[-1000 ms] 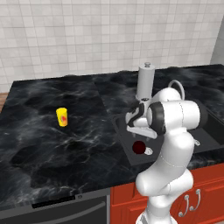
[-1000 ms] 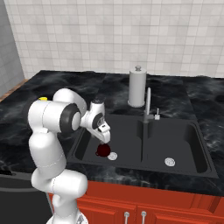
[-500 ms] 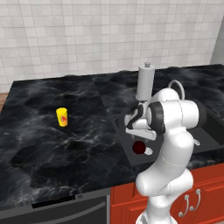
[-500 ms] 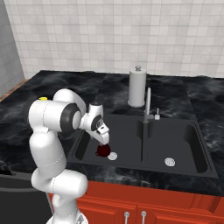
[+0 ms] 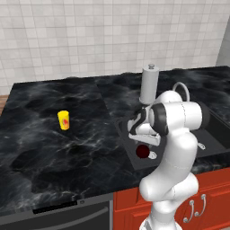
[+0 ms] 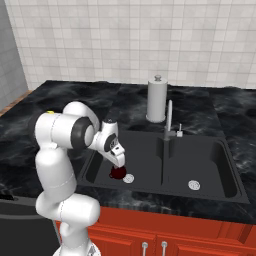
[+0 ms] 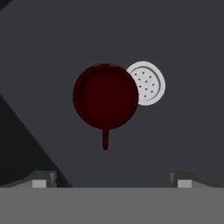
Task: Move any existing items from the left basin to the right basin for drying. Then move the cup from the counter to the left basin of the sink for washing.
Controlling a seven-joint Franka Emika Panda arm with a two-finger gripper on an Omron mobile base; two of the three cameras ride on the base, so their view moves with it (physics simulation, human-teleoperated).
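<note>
— What sort of place is this?
— A kitchen, a rendered one. A black marble countertop (image 5: 67, 143) sits over red cabinets (image 6: 165, 240), with a double sink (image 6: 200, 172) and silver faucet (image 6: 168, 122).
— Anything else?
— White tiled wall (image 5: 90, 40), and a paper towel roll (image 6: 156, 100) by the sink.

1. My arm (image 5: 179, 134) is white with dark joints.
2. The round item (image 7: 106, 96) in the left basin (image 6: 102, 160) is dark maroon, with a thin maroon handle.
3. Both basins are matte black; the drain disc (image 7: 148, 82) is silver with tiny dots.
4. The cup (image 5: 64, 120) is bright yellow with a red mark.
5. The counter (image 5: 54, 139) is glossy black marble veined white.
6. The cabinets (image 6: 170, 240) are red; the wall tiles (image 5: 90, 36) off-white.
7. The paper towel roll (image 6: 156, 102) is pale grey.
</note>
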